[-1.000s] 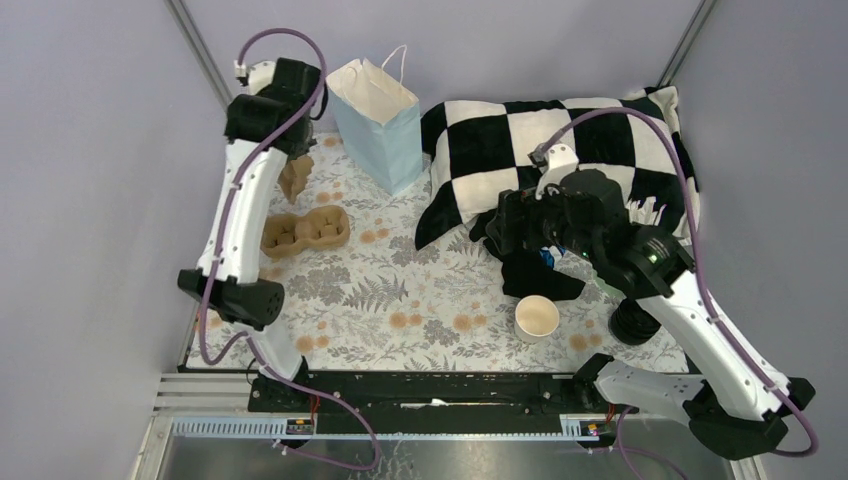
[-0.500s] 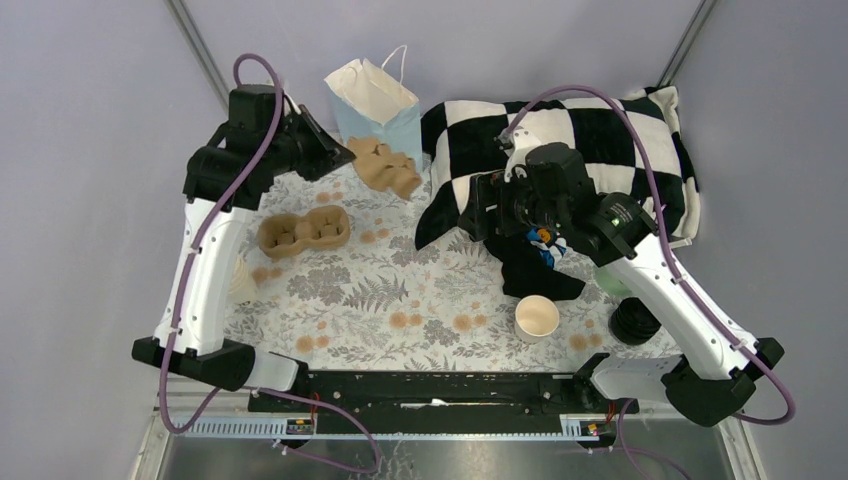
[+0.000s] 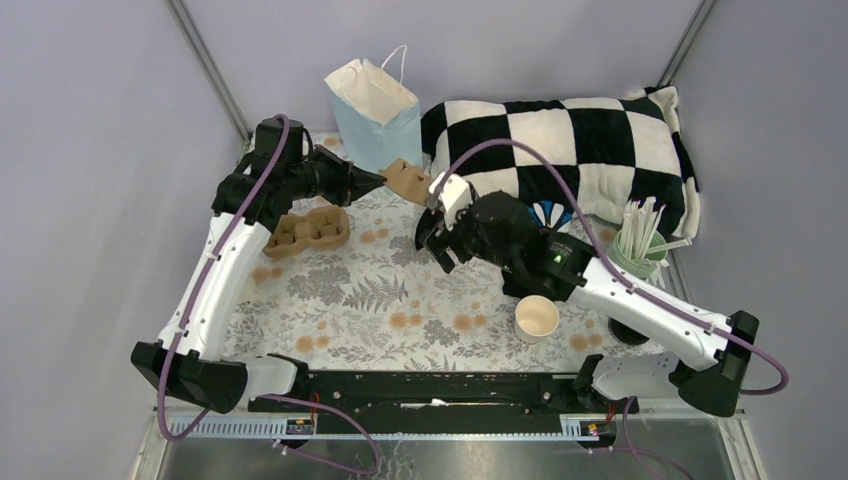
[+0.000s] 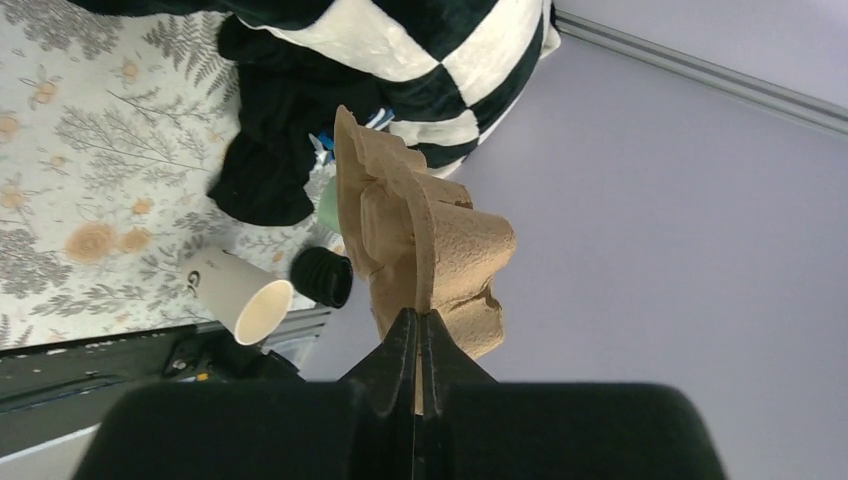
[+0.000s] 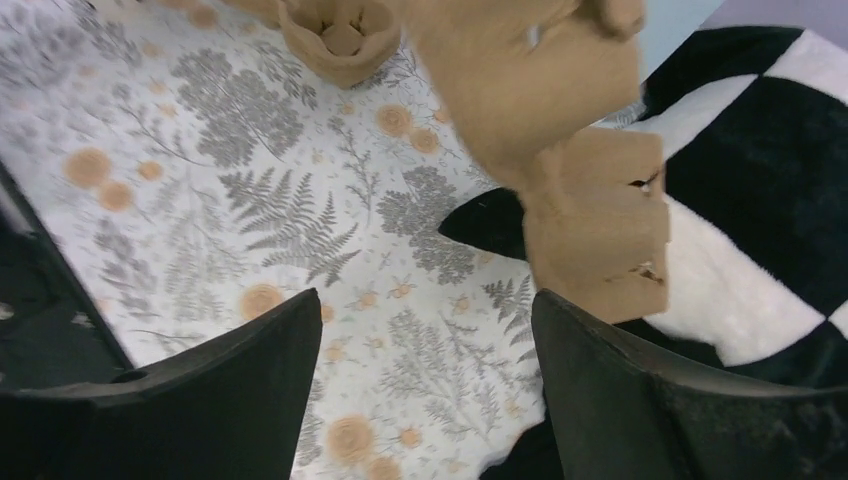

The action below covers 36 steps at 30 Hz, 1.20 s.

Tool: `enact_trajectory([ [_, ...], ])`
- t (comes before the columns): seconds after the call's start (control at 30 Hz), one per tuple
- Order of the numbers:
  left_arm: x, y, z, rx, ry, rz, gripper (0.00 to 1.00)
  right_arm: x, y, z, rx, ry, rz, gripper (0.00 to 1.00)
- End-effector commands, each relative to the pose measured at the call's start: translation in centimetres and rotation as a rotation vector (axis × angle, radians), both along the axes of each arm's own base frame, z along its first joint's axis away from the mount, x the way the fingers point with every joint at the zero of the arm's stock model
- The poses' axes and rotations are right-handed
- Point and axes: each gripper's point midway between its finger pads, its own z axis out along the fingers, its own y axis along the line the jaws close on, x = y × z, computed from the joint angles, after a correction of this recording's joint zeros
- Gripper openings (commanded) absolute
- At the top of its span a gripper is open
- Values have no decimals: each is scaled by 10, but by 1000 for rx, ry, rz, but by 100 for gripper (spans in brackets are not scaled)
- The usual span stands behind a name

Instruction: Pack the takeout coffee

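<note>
The takeout coffee (image 3: 537, 318) is a lidless cream paper cup standing on the floral cloth at the front right; the left wrist view also catches the cup (image 4: 240, 295). A stack of black lids stands just beside it. My left gripper (image 3: 375, 181) is shut on the rim of a brown pulp cup carrier (image 3: 408, 181), which hangs in the air in front of the blue bag. In its wrist view the left gripper (image 4: 418, 318) pinches the carrier (image 4: 420, 235). My right gripper (image 3: 441, 238) stands open just below and right of the carrier. In the right wrist view that gripper (image 5: 425, 300) holds nothing, with the carrier (image 5: 545, 100) above it.
A second brown carrier (image 3: 305, 230) lies on the cloth at the left. A pale blue paper bag (image 3: 378, 122) stands open at the back. A black-and-white checked cushion (image 3: 570, 130) fills the back right. A mint cup of straws (image 3: 634, 250) stands at the right edge.
My left arm has swung right, carrying the carrier from the back left to in front of the bag. My right arm has reached left toward it, uncovering the straw cup.
</note>
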Motion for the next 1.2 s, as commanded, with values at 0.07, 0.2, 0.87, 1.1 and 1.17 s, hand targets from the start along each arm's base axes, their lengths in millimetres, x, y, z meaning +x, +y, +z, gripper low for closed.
enact_trajectory([
  [0.07,-4,-8,34,-149,20,17,0,6,-3,5,32,-294,100,80],
  [0.2,-6,-9,35,-158,35,18,0,-7,2,20,110,-434,204,77],
  [0.87,-16,-10,35,-195,52,1,0,39,15,47,159,-561,370,64],
  [1.1,-17,-11,37,-201,49,-7,0,64,12,43,117,-604,270,52],
  [1.17,-16,-12,35,-201,53,-10,0,68,9,43,102,-618,253,43],
])
